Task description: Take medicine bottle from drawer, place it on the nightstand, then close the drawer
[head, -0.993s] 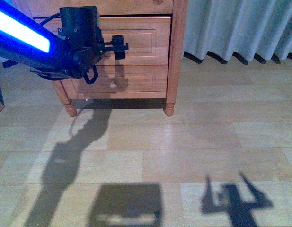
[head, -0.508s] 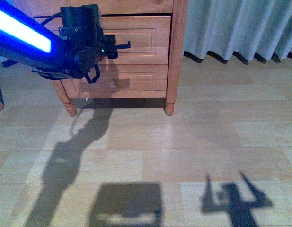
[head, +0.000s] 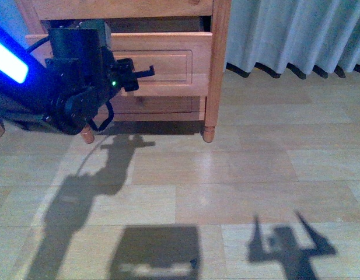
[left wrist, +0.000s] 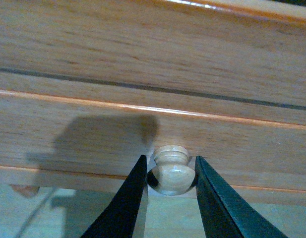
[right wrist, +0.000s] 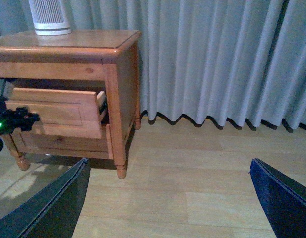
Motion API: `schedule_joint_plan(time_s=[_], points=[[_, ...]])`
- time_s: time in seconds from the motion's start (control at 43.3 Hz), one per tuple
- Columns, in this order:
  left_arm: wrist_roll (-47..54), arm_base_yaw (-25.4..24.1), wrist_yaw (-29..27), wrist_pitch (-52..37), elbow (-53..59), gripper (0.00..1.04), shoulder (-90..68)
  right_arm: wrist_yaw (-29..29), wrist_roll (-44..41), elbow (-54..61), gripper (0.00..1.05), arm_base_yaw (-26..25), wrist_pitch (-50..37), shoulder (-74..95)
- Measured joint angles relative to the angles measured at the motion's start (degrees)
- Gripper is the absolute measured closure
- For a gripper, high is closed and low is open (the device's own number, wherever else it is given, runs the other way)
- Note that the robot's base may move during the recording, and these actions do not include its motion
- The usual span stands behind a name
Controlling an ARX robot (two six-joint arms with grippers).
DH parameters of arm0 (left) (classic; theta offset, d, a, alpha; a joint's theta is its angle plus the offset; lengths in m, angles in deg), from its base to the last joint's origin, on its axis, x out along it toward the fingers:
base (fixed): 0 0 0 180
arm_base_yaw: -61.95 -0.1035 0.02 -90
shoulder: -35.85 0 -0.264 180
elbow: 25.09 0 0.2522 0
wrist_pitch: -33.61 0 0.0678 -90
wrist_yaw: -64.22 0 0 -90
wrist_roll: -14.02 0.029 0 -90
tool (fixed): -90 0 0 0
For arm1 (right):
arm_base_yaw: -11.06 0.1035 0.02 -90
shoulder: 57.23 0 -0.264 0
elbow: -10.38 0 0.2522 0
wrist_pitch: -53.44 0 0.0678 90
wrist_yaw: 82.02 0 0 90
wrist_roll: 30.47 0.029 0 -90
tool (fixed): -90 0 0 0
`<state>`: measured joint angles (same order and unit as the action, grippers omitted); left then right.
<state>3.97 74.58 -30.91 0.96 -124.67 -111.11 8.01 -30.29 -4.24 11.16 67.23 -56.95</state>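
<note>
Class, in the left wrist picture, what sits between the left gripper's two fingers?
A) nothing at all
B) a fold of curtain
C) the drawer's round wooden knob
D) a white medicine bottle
C: the left gripper has one dark finger against each side of the round wooden knob on the drawer front.

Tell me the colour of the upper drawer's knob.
The knob is pale beige wood, lighter than the orange-brown drawer front; clearest in the left wrist view.
</note>
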Motion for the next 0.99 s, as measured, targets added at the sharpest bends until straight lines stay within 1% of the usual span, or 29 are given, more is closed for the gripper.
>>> schedule_joint_plan(time_s=[0.115,0.208,0.416,0.716,0.762,0.808,0.831,0.854,0.993], points=[[-3.23,1.14,-0.37,-7.02,14.43,0.8,6.1,0.0,0.0,0.0,0.07,0.0,0.0,0.0],[-4.79,2.38,-0.85,-11.26,22.23,0.8,8.9,0.0,0.0,0.0,0.07,0.0,0.0,0.0],[-6.34,4.46,-2.23,-17.49,32.48,0.8,12.22,0.0,0.0,0.0,0.07,0.0,0.0,0.0],[-7.82,5.42,-1.46,-22.71,43.93,0.8,17.31,0.02,0.0,0.0,0.07,0.0,0.0,0.0],[-7.82,5.38,-1.22,-23.04,44.41,0.76,17.73,0.0,0.0,0.0,0.07,0.0,0.0,0.0],[-7.85,5.4,-0.79,-23.19,45.79,0.68,18.71,0.0,0.0,0.0,0.07,0.0,0.0,0.0],[-7.87,5.44,-0.37,-23.21,46.29,0.66,19.04,0.0,0.0,0.0,0.07,0.0,0.0,0.0],[-7.85,5.66,0.5,-23.23,47.45,0.63,19.71,0.0,0.0,0.0,0.07,0.0,0.0,0.0],[-8.07,7.39,2.82,-21.03,51.67,0.36,24.24,0.0,0.0,0.0,0.07,0.0,0.0,0.0]])
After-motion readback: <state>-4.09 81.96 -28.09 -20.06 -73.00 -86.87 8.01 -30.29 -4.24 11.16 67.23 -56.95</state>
